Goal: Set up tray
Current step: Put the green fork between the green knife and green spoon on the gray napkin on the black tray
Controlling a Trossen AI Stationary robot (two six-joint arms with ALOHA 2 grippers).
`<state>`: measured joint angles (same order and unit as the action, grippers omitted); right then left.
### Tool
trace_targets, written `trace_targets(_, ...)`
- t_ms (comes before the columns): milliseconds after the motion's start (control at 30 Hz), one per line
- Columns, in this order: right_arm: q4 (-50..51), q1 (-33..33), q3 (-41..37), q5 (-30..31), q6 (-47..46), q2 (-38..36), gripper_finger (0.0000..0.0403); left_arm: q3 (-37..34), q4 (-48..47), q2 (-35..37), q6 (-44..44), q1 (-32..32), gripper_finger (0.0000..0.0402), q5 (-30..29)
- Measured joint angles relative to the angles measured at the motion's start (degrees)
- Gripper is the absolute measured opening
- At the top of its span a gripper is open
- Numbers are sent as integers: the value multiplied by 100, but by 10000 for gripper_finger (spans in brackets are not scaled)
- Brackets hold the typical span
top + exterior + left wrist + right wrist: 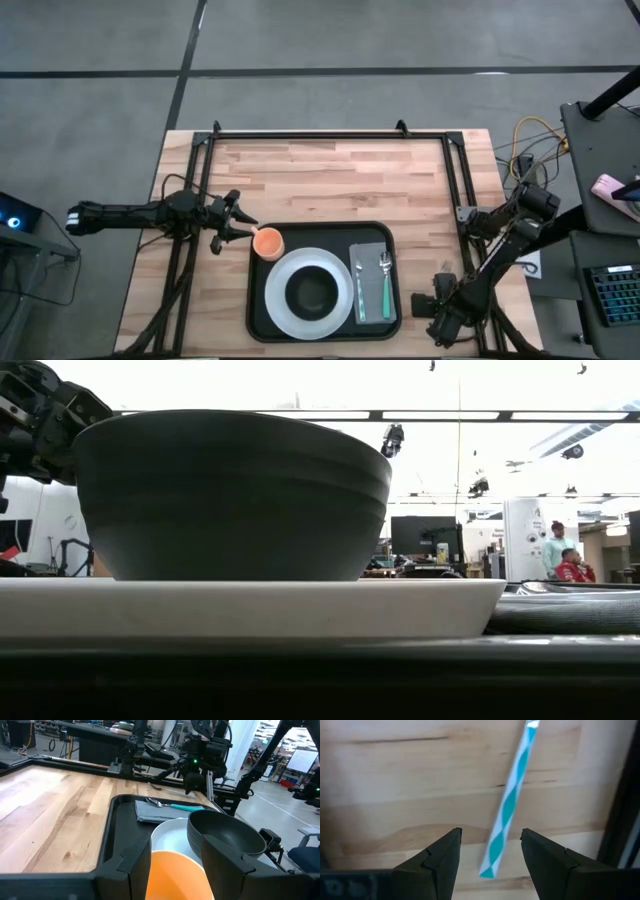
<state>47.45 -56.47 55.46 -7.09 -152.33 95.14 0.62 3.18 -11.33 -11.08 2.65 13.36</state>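
The black bowl (pixel 232 495) fills the near view, sitting on the white plate (pixel 250 610), which rests inside the black tray (pixel 262 300) at the front middle of the wooden bench (pixel 330 180). To the right of the plate, still on the tray, a grey napkin (pixel 370 252) carries a teal-handled fork (pixel 385 285) and spoon (pixel 385 262). An orange cup (pixel 268 242) stands in the tray's far left corner; the left gripper (pixel 240 228) has its fingers (pixel 225 870) part open by the cup's left rim. The right gripper (pixel 490 855) hangs beside the tray's right edge, fingers apart, over a fork with a teal-and-white striped handle (pixel 507 805) lying on the bench.
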Motion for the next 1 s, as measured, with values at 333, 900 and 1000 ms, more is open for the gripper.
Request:
trace_targets(333,20,18,-22,-105,-46,4,196,0,0,0,-1,0,151,0)
trace_targets(900,-723,-2,-596,-42,-44,-27,196,0,0,0,-1,-1,151,0)
trace_targets(1000,-1115,-2,-850,-27,-50,-63,196,0,0,-2,-1,-1,151,0)
